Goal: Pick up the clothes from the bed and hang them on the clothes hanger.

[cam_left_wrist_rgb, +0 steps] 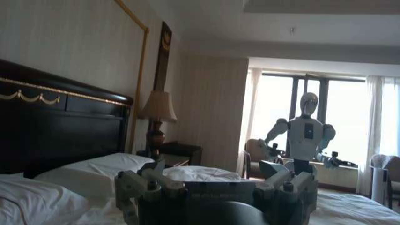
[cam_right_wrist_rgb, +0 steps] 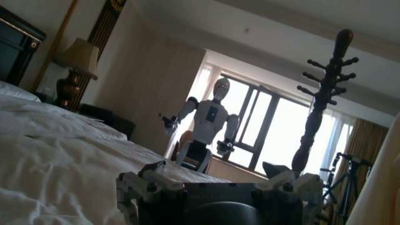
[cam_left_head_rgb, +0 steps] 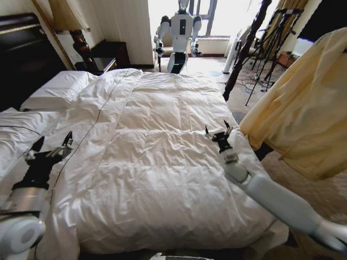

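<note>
We found the pale yellow, thin shirt-like garment (cam_left_head_rgb: pixel 303 108) hanging off the bed, beyond its right edge, by the dark turned wooden post (cam_left_head_rgb: pixel 246 49). Our right gripper (cam_left_head_rgb: pixel 218 130) hovered with fingers apart over the white quilted duvet (cam_left_head_rgb: pixel 162 141) near that right edge. Our left gripper (cam_left_head_rgb: pixel 51 147), fingers likewise apart, hovered at the left edge near the white pillows (cam_left_head_rgb: pixel 57 89).

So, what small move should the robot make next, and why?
Probably draw both arms back and stop. The clothes already hang beside the bed, off the duvet, and the left gripper and right gripper hover open and empty over it. I cannot make out the hanger itself.
</note>
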{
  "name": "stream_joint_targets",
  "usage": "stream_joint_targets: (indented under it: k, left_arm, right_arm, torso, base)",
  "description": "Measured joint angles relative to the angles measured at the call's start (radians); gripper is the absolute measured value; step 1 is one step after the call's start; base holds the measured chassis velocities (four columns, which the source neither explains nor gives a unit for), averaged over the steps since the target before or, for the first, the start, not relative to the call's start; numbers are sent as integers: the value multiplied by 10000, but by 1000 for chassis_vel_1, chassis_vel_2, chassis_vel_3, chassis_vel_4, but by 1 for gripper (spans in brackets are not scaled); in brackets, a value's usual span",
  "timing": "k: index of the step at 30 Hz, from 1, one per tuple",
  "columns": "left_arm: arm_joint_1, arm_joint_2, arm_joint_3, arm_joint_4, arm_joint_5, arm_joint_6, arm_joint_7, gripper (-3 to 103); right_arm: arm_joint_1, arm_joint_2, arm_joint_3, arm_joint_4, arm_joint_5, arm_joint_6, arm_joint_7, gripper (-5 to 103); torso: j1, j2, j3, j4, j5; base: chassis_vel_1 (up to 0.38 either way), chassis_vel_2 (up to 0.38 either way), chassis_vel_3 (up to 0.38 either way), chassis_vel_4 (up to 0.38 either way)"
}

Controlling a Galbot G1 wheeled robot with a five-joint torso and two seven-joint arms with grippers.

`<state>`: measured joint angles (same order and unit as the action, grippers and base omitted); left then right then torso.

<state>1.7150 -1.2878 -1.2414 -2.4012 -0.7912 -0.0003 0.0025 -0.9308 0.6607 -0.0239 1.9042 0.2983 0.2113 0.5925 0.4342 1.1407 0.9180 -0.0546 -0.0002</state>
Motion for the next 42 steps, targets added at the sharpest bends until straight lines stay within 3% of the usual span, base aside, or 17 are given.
stream_joint_targets:
  k: [1,2,3,4,7,8,10,11,13,16,19,20,23,26,28,33,42]
  left_arm:
    - [31,-93,50,-3,180,-74,42,100]
    - [177,-428,275,80,977,-476,222,100]
    - [177,-428,275,80,977,-476,222,100]
    - [238,-537,355,141,1235,-640,275,100]
    - [546,-1011,431,323,1806,-1153,555,100]
    - [546,-1011,431,323,1806,-1153,555,100]
    - [660,-1170,375,331,1805,-1216,656,100]
    - [734,-1342,328,371,1765,-1261,828,100]
    - [813,-1455,314,392,1583,-1246,1035,100]
    - [854,-1518,325,360,1331,-1070,1168,100]
    - [820,-1633,412,187,1140,-561,1449,100]
    - [820,-1633,412,187,1140,-561,1449,100]
    - [698,-1644,549,-12,863,25,1540,100]
    - [589,-1612,602,-83,812,147,1564,100]
    - [404,-1588,720,-244,643,433,1577,100]
    - [254,-1502,957,-329,654,691,1611,100]
    - [192,-1266,1028,-20,1321,216,1994,100]
  right_arm:
    - [-481,22,426,203,-65,19,-68,100]
    - [-2847,416,2554,1101,-349,85,-508,100]
    - [-2847,416,2554,1101,-349,85,-508,100]
    - [-3745,724,3403,1411,-408,84,-768,100]
    - [-6966,2751,6393,2726,-218,-46,-2358,100]
    - [-6966,2751,6393,2726,-218,-46,-2358,100]
    - [-8207,3775,7660,3305,437,-258,-3826,100]
    - [-9187,4727,8946,3783,1286,-573,-5347,100]
    - [-9728,5365,9737,3914,2108,-864,-6516,100]
    - [-9762,5625,10078,3920,2638,-1189,-6999,100]
    - [-8859,5690,10270,4438,3132,-2583,-7062,100]
    - [-8859,5690,10270,4438,3132,-2583,-7062,100]
    - [-8008,5500,10324,5530,2838,-4427,-6729,100]
    - [-7706,5334,10291,5915,2477,-4905,-6610,100]
    - [-7400,5082,10072,5953,1582,-4863,-6705,100]
    - [-7101,4904,9724,5533,1030,-4446,-6777,100]
    - [-7194,4884,9401,5104,816,-3697,-6865,100]
  torso:
    - [0,0,0,-1,2]
    - [2,0,1,-4,2]
    - [2,0,1,-4,2]
    - [2,-1,2,-2,5]
    - [1,0,1,1,1]
    - [1,0,1,1,1]
    - [1,1,1,-2,4]
    - [-1,2,0,-6,-15]
    - [-1,2,1,-7,-5]
    - [0,1,2,-1,-3]
    - [5,0,5,10,5]
    - [5,0,5,10,5]
    - [7,0,6,6,-3]
    - [6,0,5,3,-9]
    - [6,0,6,2,-2]
    - [7,-3,6,3,0]
    - [6,-2,6,1,-2]
  base:
    - [0,0,0,0]
    - [0,0,0,0]
    - [0,0,0,0]
    - [0,0,0,0]
    - [0,0,0,0]
    - [0,0,0,0]
    - [0,0,0,0]
    - [0,0,0,0]
    - [0,0,0,0]
    - [0,0,0,0]
    - [0,0,0,0]
    - [0,0,0,0]
    - [0,0,0,0]
    - [0,0,0,0]
    - [0,0,0,0]
    - [0,0,0,0]
    - [0,0,0,0]
